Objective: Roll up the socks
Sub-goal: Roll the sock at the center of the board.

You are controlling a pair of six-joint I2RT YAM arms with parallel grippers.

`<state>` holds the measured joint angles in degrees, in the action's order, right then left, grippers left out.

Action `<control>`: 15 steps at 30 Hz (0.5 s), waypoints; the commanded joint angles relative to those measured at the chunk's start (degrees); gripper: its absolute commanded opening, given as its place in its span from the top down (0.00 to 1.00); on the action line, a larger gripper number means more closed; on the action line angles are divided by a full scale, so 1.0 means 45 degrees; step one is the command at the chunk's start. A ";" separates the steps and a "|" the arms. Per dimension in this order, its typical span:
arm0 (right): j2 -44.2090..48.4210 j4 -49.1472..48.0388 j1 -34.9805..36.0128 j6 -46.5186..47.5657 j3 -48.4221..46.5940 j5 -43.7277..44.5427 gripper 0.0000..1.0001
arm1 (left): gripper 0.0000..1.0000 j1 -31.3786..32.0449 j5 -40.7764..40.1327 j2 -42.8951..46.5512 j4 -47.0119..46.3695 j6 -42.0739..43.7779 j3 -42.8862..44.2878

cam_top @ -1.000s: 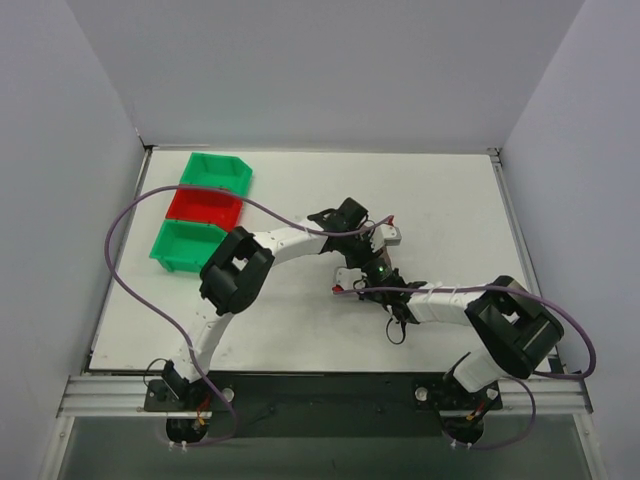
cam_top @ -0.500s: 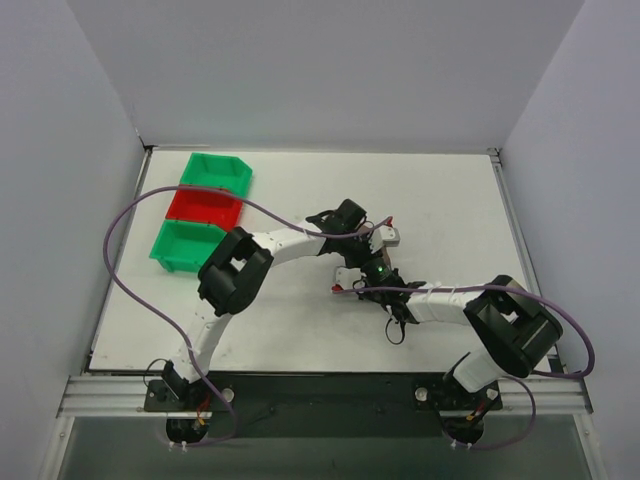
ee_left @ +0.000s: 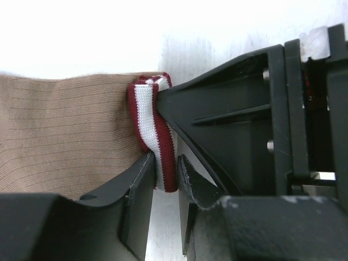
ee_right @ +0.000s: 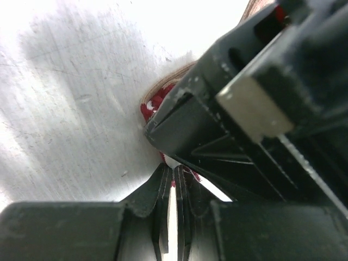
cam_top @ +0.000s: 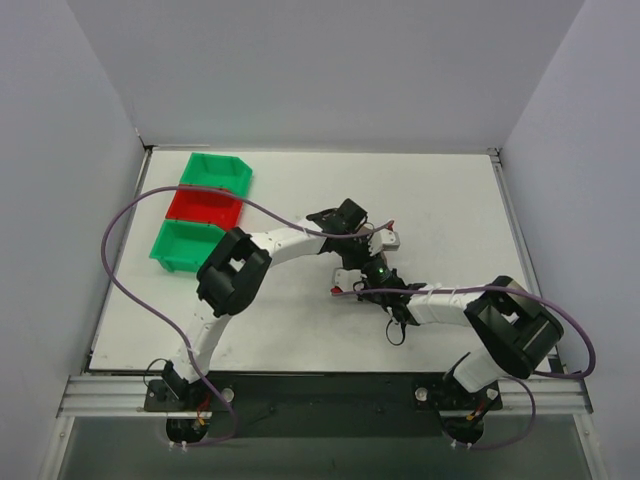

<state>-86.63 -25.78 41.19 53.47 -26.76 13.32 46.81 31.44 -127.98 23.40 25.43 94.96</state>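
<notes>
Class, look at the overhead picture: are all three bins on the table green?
No. The middle bin is red; only the far bin and the near bin are green.

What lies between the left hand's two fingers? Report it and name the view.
The sock's maroon, white-striped cuff stands between the left hand's fingers; the left wrist view shows it.

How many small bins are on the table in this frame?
3, in a row at far left: back green bin, middle red bin, front green bin. None appears hidden.
</notes>
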 commanded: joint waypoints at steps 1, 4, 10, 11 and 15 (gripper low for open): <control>-0.0455 0.1491 -0.0071 -0.0008 0.0420 -0.0519 1.00 | 0.66 -0.0050 -0.1402 -0.0914 0.4349 0.0832 -0.0380; -0.0709 0.1179 0.0046 0.0167 0.0478 -0.0324 1.00 | 0.78 -0.0128 -0.0857 -0.1168 0.5286 0.1320 0.0049; -0.1198 0.0866 0.0144 0.0227 0.0479 -0.0246 1.00 | 1.00 -0.0265 -0.0308 -0.1227 0.6049 0.1613 0.0558; -0.1275 0.0846 0.0163 0.0246 0.0479 -0.0207 1.00 | 1.00 -0.0265 -0.0114 -0.1169 0.6263 0.1692 0.0558; -0.1335 0.0846 0.0202 0.0382 0.0479 -0.0148 1.00 | 0.85 -0.0381 0.0666 -0.0993 0.7006 0.2160 0.0733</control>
<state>-89.25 -30.96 42.50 56.05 -26.79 13.41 45.71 33.15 -129.34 35.66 32.60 100.01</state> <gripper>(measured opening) 0.056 0.161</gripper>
